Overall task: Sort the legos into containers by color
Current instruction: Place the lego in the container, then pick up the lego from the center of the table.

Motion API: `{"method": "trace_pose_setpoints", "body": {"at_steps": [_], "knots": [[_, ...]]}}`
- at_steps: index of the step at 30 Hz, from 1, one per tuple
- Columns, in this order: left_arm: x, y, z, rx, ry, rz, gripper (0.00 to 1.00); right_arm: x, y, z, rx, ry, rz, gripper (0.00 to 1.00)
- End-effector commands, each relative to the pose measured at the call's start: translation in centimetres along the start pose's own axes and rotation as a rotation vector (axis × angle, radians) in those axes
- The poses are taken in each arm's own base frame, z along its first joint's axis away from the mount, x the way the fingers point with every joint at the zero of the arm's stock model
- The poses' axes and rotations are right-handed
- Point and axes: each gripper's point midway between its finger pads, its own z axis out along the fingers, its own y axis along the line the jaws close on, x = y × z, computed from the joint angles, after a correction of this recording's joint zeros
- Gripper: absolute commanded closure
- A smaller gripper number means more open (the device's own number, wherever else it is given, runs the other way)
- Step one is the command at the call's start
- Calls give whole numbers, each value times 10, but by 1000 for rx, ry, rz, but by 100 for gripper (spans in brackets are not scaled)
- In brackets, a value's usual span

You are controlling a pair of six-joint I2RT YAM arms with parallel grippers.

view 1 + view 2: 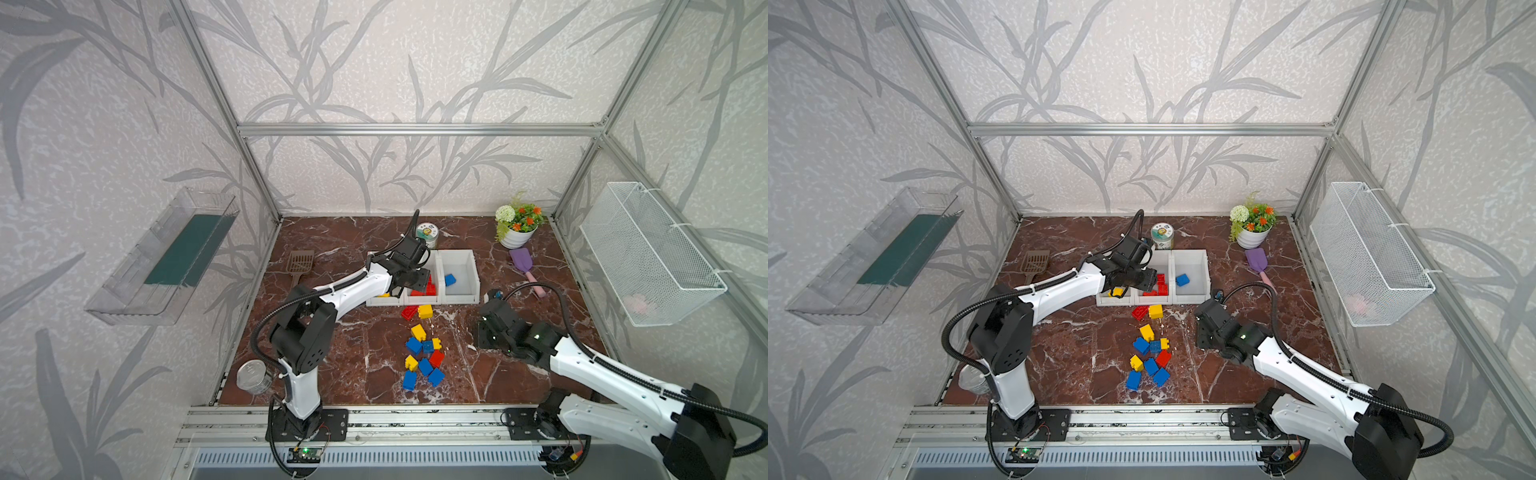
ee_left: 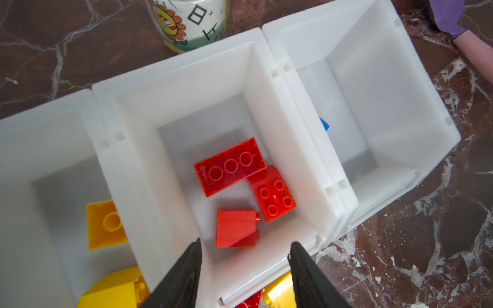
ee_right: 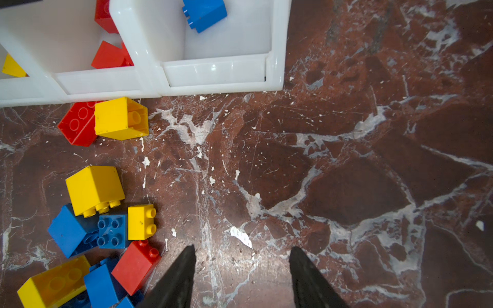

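The left gripper (image 2: 244, 246) hangs over the middle of three joined white bins (image 1: 460, 297), jaws apart and empty. Yellow bricks (image 2: 105, 224) lie in the left bin, red bricks (image 2: 229, 166) in the middle and one blue brick (image 1: 450, 279) in the right. Loose legos (image 1: 424, 353) sit on the worktop (image 1: 353, 365). Beside them the right gripper (image 3: 241, 249) is spread, holding nothing.

Three bins (image 1: 461, 298) stand in a row on the table (image 1: 332, 353), with a jar (image 1: 428, 235) just behind them and a scoop (image 1: 521, 258) to their right. Three bricks (image 2: 229, 166) lie in the middle bin (image 2: 173, 88), one in the right bin (image 2: 373, 80), and it seems two in the left one. More bricks (image 1: 426, 347) lie heaped before the bins.
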Motion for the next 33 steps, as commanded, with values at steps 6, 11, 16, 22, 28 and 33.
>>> {"method": "trace_pose_setpoints", "body": {"at_steps": [6, 11, 16, 22, 28, 33], "knots": [[28, 42, -41, -107, -49, -96, 43, -2, 7, 7, -4, 16, -1, 42], [61, 68, -61, -160, -52, -160, 43, -3, 23, 17, -38, 50, -25, 42], [86, 89, -83, -213, -101, -218, 41, -8, 46, 29, -56, 85, -84, 42], [110, 103, -100, -239, -135, -273, 40, -22, 78, 46, -72, 97, -158, 42], [128, 107, -103, -245, -122, -298, 40, -38, 111, 69, -93, 91, -182, 42], [130, 107, -106, -244, -124, -296, 40, -39, 131, 92, -83, 116, -217, 42]]}}
